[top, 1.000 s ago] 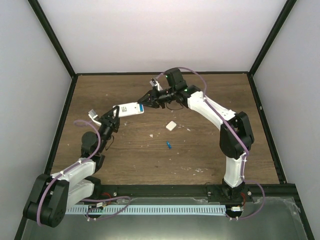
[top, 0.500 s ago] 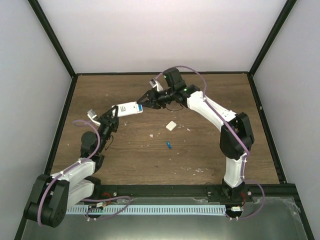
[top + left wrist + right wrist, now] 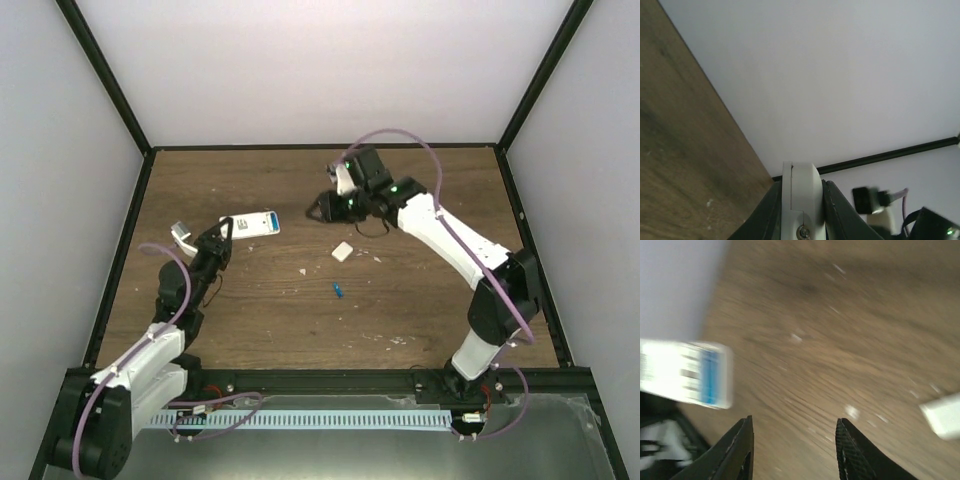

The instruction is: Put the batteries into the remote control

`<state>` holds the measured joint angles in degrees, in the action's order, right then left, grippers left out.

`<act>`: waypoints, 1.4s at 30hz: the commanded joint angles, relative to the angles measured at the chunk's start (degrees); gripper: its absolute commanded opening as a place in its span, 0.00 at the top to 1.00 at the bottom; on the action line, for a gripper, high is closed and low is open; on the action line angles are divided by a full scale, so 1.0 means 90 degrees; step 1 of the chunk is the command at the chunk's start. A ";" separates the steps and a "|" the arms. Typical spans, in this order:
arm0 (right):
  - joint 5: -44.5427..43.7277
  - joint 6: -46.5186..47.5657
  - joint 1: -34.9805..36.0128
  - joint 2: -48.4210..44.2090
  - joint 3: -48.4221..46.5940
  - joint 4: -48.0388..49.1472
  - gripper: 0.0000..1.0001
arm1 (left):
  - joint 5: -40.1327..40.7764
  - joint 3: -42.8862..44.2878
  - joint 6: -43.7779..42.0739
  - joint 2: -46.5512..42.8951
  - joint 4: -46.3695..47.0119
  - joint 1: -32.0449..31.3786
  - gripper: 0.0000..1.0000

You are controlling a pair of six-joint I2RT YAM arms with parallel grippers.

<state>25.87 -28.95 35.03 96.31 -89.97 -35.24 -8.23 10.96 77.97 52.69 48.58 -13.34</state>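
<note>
No text, label or number can be read anywhere; the dark marks on the remote control (image 3: 687,372) are blurred beyond reading.

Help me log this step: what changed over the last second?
The right gripper opened its fingers and drew back rightward from the remote control. The left gripper still holds the remote control, nearly where it was. The loose blue battery and white cover piece stayed put.

Remote control (image 3: 252,223): white, one end clamped in left gripper (image 3: 222,236), held off the table (image 3: 420,300). Free end, carrying a blue strip (image 3: 710,371), points at right gripper (image 3: 318,208) without touching. One blue battery (image 3: 339,290) lies flat, well apart from both.
</note>
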 commanded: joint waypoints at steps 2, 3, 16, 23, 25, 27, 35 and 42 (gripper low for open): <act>-0.1960 0.0488 0.0326 0.0031 0.1278 -0.1097 0.62 | 0.0036 0.0178 -0.0348 -0.0549 -0.1423 0.0051 1.00; -0.2041 0.0450 0.0387 0.0025 0.1488 -0.1111 0.63 | 0.0056 0.0164 -0.0344 -0.0651 -0.1629 0.0048 1.00; -0.2189 0.0303 0.0936 0.0127 0.2822 -0.0464 0.64 | -0.0030 0.0144 -0.0390 -0.1021 -0.2172 0.0056 1.00; -0.2328 0.0350 0.1160 0.0441 0.2812 -0.0394 0.69 | -0.0048 0.0154 -0.0374 -0.1020 -0.2165 0.0056 1.00; -0.2347 0.0352 0.1192 0.0518 0.2817 -0.0382 0.71 | -0.0057 0.0160 -0.0382 -0.1011 -0.2172 0.0048 1.00; -0.2383 0.0352 0.1214 0.0573 0.2819 -0.0369 0.73 | -0.0062 0.0161 -0.0372 -0.1020 -0.2165 0.0057 1.00; -0.2393 0.0339 0.1228 0.0723 0.2856 -0.0372 0.79 | -0.0099 0.0224 -0.0334 -0.0983 -0.2185 0.0056 1.00; -0.2396 0.0357 0.1235 0.0813 0.3014 -0.0322 0.81 | -0.0138 0.0244 -0.0280 -0.0875 -0.2057 0.0052 1.00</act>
<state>5.28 -26.15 45.58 102.69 -63.20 -38.54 -8.40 11.29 74.98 44.56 28.10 -13.10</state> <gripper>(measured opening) 0.189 0.169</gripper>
